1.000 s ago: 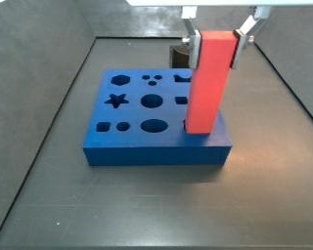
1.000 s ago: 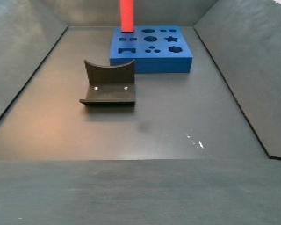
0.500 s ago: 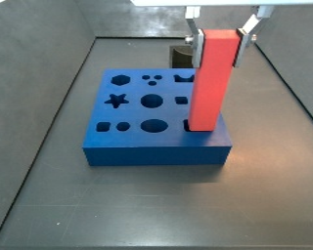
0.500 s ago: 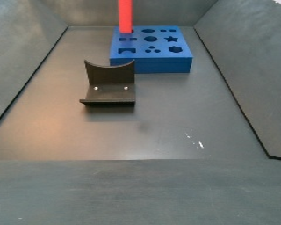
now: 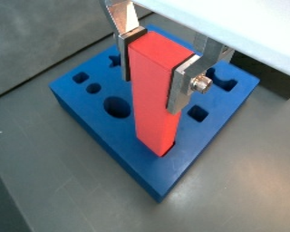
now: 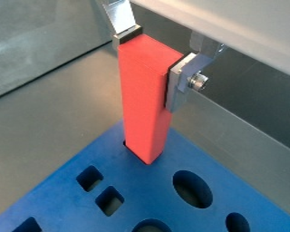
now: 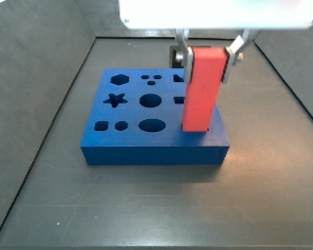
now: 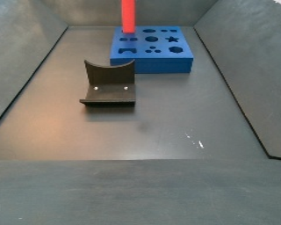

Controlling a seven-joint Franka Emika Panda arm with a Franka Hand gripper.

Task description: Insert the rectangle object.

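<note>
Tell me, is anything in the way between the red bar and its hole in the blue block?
Nothing visible is. The gripper holds the red bar upright by its top, and its bottom end already sits at the rectangular hole near the blue block's edge. No other piece lies on the block.

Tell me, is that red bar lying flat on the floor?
No, the red bar stands upright, clamped in the claw over the blue block.

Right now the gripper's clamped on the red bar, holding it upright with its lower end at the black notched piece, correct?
Not quite. The gripper is clamped on the red bar and holds it upright, but the bar's lower end is at the blue block, as a wrist view shows. The black notched piece sits apart on the floor.
</note>
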